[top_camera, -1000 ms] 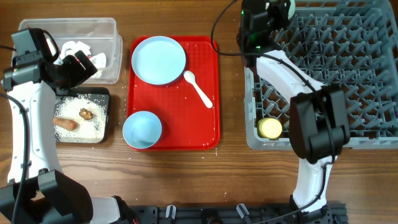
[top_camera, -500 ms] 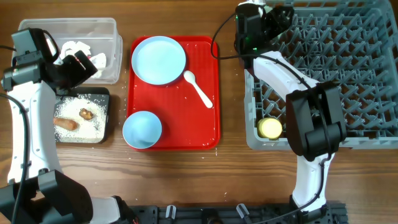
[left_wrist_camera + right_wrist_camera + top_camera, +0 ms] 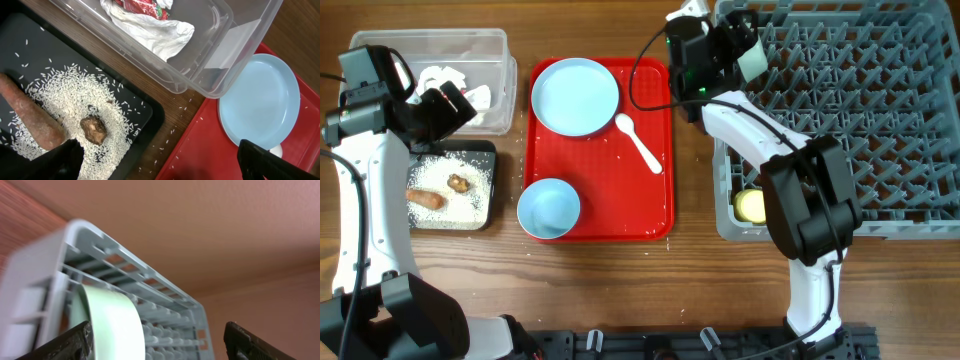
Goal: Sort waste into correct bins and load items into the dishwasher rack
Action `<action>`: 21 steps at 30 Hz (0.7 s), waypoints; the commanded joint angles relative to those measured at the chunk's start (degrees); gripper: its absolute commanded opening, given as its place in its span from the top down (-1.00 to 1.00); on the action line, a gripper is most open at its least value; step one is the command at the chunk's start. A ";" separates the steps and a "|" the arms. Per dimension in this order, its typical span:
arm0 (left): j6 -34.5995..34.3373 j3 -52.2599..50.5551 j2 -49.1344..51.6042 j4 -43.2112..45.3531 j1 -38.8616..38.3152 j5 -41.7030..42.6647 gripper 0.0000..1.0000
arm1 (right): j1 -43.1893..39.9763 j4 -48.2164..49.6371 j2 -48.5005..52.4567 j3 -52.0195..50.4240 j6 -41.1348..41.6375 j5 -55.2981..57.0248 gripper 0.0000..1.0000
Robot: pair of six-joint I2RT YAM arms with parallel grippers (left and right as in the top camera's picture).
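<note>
**Both grippers open and empty; dishes on the red tray**

At the far left of the wooden bench (image 3: 700, 270), a clear plastic rectangular tub (image 3: 430, 45) holding crumpled white paper (image 3: 155, 35) and red wrapper scraps (image 3: 142, 6). Just in front of it, a shallow black rectangular tray (image 3: 145, 115) with loose white rice grains (image 3: 75, 95), an orange carrot-like piece (image 3: 30, 117) and a small brown lump (image 3: 93, 129).

Above the meeting edges of these 2 bins, the left gripper (image 3: 157, 150), fingers spread wide and released, grasping nothing.

At centre, a flat red tray (image 3: 650, 190) carrying 1 pale blue round plate (image 3: 575, 95), 1 light blue bowl (image 3: 548, 208) and 1 white plastic spoon (image 3: 640, 143), the spoon just beside the plate.

At right, a large grey plastic dishwasher rack (image 3: 880, 120) with upright pegs, and 1 small yellow cup (image 3: 753, 206) in its near left corner.

At the rack's far left corner, the right gripper (image 3: 157, 335), fingers likewise parted and released. Before it, a pale green curved bowl-like piece (image 3: 115, 325) standing among the pegs; contact with the fingers impossible to tell.
</note>
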 commanded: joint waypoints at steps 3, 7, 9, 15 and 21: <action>0.55 0.63 -0.15 0.11 0.37 -0.17 -1.00 | 4.76 -5.90 -7.65 0.33 23.85 -10.75 -0.56; 0.55 0.63 -0.15 0.11 0.37 -0.15 -1.00 | 11.87 -23.30 -9.22 0.33 33.40 -27.82 -0.61; 0.55 0.63 -0.15 0.11 0.37 -0.17 -1.00 | 16.41 -32.41 -9.22 0.33 40.33 -45.35 -0.63; 0.55 0.63 -0.15 0.11 0.37 -0.15 -1.00 | 19.43 -40.39 -7.89 0.15 68.11 -74.05 -0.58; 0.55 0.63 -0.15 0.11 0.37 -0.15 -1.00 | 20.24 -40.11 -7.02 -4.92 77.37 -76.39 -0.02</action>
